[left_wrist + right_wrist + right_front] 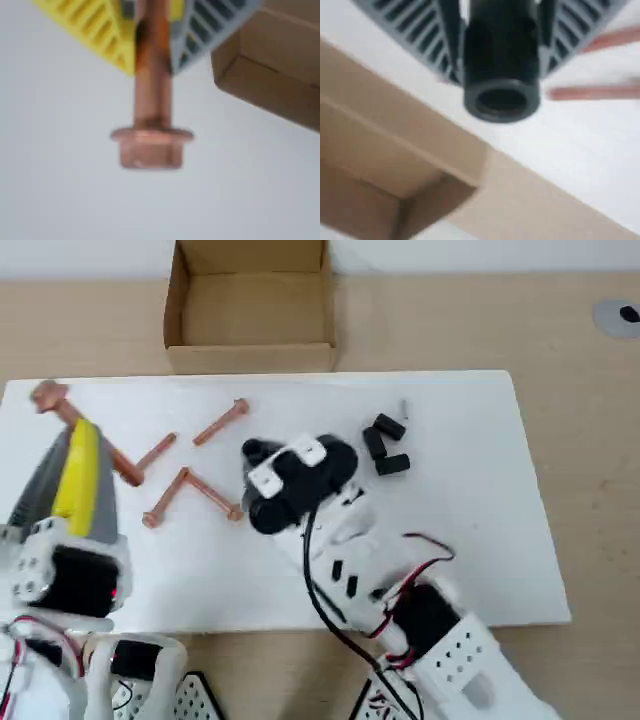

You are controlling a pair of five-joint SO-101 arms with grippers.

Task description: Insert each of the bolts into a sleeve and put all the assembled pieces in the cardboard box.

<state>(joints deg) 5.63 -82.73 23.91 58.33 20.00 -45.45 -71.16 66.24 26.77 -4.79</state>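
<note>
My left gripper (78, 435), with one yellow and one grey finger, is shut on the shaft of a copper bolt (151, 120) over the white board's left end; the bolt's head (48, 395) sticks out past the fingertips. My right gripper (502, 60) is shut on a black sleeve (502, 85), held above the middle of the board (258, 452) with its open bore facing outward. Several loose copper bolts (220, 422) lie on the board between the two grippers. Three black sleeves (386, 445) lie to the right of the right gripper. The open cardboard box (250, 310) stands behind the board.
The white board (480, 540) covers most of the wooden table, with bare room on its right half and along its front. The box's corner (275, 75) shows beyond the held bolt, and the box wall (395, 165) beyond the held sleeve.
</note>
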